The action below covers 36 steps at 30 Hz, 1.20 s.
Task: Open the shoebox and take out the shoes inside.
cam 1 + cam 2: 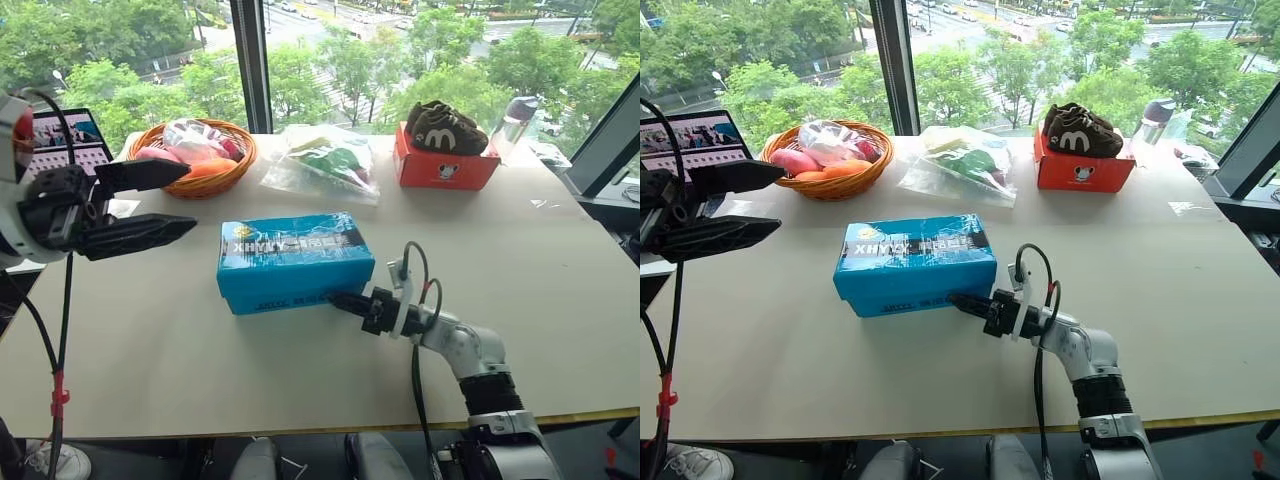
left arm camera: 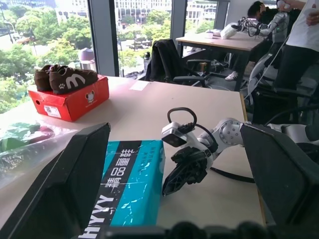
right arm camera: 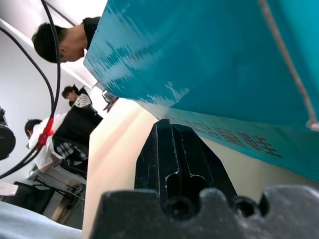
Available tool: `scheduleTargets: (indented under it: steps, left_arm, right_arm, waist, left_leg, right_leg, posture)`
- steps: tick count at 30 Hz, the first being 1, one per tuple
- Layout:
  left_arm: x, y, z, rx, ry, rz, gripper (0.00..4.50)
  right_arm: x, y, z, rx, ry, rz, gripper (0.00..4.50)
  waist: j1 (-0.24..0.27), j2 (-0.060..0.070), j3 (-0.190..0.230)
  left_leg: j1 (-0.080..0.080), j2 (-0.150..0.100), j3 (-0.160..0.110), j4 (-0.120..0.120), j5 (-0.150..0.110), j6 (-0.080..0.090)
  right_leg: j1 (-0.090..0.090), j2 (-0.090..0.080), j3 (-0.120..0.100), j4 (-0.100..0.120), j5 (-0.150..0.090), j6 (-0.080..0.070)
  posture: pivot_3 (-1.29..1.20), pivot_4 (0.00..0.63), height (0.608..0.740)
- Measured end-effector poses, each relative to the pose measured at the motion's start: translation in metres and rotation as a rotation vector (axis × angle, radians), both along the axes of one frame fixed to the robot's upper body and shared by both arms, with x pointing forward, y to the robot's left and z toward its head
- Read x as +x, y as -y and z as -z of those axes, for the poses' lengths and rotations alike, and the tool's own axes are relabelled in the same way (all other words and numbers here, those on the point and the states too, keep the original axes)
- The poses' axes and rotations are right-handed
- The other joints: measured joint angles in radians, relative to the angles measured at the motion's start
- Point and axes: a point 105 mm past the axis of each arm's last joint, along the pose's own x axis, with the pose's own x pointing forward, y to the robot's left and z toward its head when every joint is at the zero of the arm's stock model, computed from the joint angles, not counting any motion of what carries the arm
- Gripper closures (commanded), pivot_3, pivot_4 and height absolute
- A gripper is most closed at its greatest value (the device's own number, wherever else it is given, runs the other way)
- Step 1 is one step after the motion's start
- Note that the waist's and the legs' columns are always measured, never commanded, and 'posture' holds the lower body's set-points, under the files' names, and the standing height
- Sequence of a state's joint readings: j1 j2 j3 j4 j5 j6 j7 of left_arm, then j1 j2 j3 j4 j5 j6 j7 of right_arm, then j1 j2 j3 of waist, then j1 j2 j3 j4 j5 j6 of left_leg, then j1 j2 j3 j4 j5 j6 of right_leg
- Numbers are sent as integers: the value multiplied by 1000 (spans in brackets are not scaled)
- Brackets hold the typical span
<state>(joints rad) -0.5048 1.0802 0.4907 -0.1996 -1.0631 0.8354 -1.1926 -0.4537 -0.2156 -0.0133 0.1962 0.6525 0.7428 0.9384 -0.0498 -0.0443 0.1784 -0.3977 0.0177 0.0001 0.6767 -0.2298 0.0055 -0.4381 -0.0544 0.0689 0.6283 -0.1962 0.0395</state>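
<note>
The blue shoebox [image 1: 295,262] lies shut in the middle of the table, its black band with white letters facing up. The shoes are hidden inside it. My right gripper [image 1: 334,298] is shut and lies level just above the tabletop, its tip at the lower front edge of the box near the right corner; I cannot tell whether it touches. In the right wrist view the closed fingers [image 3: 172,154] point under the box's blue side [image 3: 209,64]. My left gripper [image 1: 190,200] hangs open to the left of the box and well above the table, holding nothing.
A wicker basket [image 1: 195,180] of fruit and bags stands at the back left beside a laptop [image 1: 70,140]. A clear plastic bag [image 1: 320,160] lies behind the shoebox. A red-orange box [image 1: 445,168] bearing brown shoes and a bottle [image 1: 515,125] stand at the back right.
</note>
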Motion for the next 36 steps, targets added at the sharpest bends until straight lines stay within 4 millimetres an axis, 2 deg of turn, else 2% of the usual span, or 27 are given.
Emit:
scheduleTargets:
  steps: [13,21,26,31,33,36]
  left_arm:
    - [-2,1,1,1,0,21,34]
    - [-3,1,2,4,-4,35,34]
    - [-5,-1,3,2,-5,33,34]
    - [-11,-4,2,-13,-1,35,34]
    - [-13,-3,1,-13,2,41,34]
    - [-17,-6,3,-17,-6,26,34]
  right_arm:
    - [6,-3,-9,136,-28,59,4500]
    - [7,-14,-26,238,-17,29,4500]
    - [10,-26,-47,258,34,1,4500]
    - [13,-30,-79,237,141,-18,4500]
    - [13,-31,-86,230,162,-21,4500]
    - [16,-31,-114,196,256,-24,4500]
  waist:
    - [-1,0,0]
    - [-5,1,0]
    - [-15,1,1]
    - [-18,1,1]
    - [-19,1,1]
    - [-19,1,1]
  left_leg:
    - [-1,0,0,0,0,0]
    - [-1,0,0,0,0,0]
    - [-1,0,0,-1,0,0]
    - [-2,0,0,-1,0,0]
    - [-2,1,0,-1,0,0]
    - [-2,1,0,-1,0,0]
  right_leg:
    - [-1,0,0,0,0,0]
    - [-1,0,0,0,0,0]
    - [-1,0,0,0,0,0]
    - [-2,0,0,0,0,0]
    - [-2,0,0,0,0,0]
    - [-3,0,0,0,0,0]
  posture:
    - [0,150,740]
    - [0,150,740]
    - [0,150,740]
    - [0,150,740]
    - [0,150,740]
    - [0,150,740]
